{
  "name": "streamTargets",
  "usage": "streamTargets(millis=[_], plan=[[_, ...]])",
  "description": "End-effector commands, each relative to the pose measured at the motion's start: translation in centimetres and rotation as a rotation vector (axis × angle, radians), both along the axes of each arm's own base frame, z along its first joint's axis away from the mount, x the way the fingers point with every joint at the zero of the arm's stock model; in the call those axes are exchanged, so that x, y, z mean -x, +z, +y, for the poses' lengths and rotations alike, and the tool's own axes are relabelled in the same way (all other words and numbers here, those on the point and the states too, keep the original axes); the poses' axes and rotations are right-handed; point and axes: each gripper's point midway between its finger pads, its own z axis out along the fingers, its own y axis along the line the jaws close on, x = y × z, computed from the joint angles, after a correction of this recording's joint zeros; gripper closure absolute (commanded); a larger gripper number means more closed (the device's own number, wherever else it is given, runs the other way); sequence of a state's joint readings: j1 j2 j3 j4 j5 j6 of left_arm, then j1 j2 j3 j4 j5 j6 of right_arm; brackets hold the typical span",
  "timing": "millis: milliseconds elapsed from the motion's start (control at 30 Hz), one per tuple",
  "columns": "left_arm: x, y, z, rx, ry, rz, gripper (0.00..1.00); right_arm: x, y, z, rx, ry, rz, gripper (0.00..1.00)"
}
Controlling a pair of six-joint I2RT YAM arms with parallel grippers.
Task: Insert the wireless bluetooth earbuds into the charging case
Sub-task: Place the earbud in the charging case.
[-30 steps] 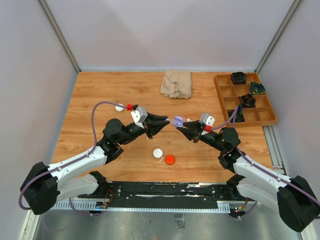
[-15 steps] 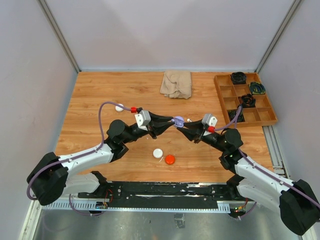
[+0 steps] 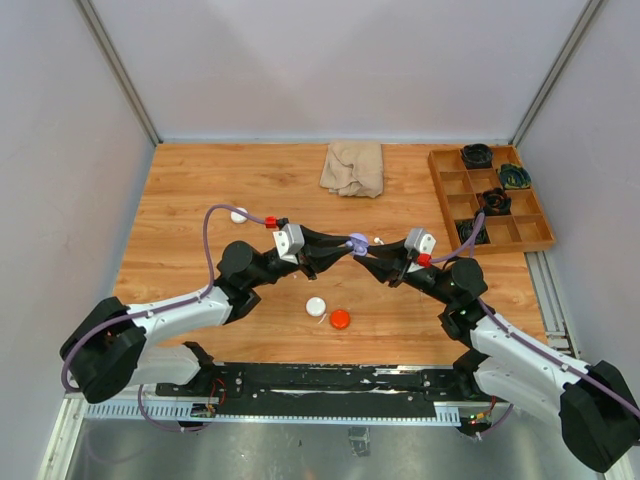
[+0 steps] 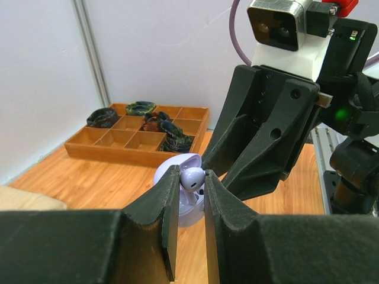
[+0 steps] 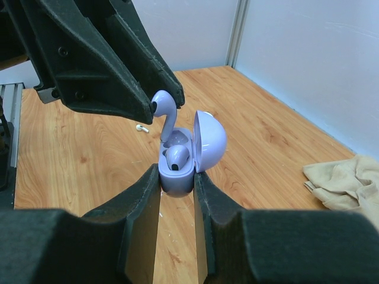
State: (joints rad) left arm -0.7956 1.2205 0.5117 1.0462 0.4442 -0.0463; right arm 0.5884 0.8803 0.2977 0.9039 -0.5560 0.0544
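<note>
Earbud, purple (image 5: 164,109), pinched in left gripper (image 4: 190,184), stem tip reaching down into open charging case (image 5: 210,139). Case base clamped by right gripper (image 5: 176,184), second earbud (image 5: 176,157) already seated inside. Held over mid-table, white puck (image 3: 316,307) and red puck (image 3: 340,319) at 6 to 7 o'clock of it.

Premises: a robotics laboratory test cell, not a domestic or retail space. Plain pale wall panels (image 3: 330,60) joined by aluminium corner posts (image 3: 118,70) enclose a wood-grain tabletop (image 3: 200,190) on three sides. A black mounting rail (image 3: 330,378) with exposed cabling runs along the near edge, and a compartmented wooden tray (image 3: 452,183) sits at the right.
</note>
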Motion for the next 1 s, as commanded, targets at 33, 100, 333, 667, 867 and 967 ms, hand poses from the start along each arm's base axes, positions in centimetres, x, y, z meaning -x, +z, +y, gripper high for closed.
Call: streamTargets(millis=[33,100,333,667,867,967], plan=[[0.6,0.3,-0.3,0.016,-0.021,-0.035,0.89,0.2,1.6,-0.3,-0.034,0.005,-0.044,0.99],[0.6,0.1,-0.3,0.012,-0.018,-0.035,0.90,0.3,1.7,-0.3,-0.037,0.007,-0.047,0.99],[0.4,-0.4,-0.6,0.008,-0.024,-0.029,0.89,0.4,1.8,-0.3,-0.039,0.012,-0.051,0.99],[0.9,-1.4,-0.6,-0.013,-0.036,-0.022,0.88,0.6,2.0,-0.4,-0.043,0.011,-0.059,0.99],[0.8,-1.5,-0.3,-0.019,-0.022,-0.018,0.78,0.6,2.0,-0.4,-0.042,0.013,-0.061,0.99],[0.7,-1.6,-0.3,-0.020,-0.019,-0.017,0.73,0.7,2.1,-0.4,-0.042,0.018,-0.063,0.99]])
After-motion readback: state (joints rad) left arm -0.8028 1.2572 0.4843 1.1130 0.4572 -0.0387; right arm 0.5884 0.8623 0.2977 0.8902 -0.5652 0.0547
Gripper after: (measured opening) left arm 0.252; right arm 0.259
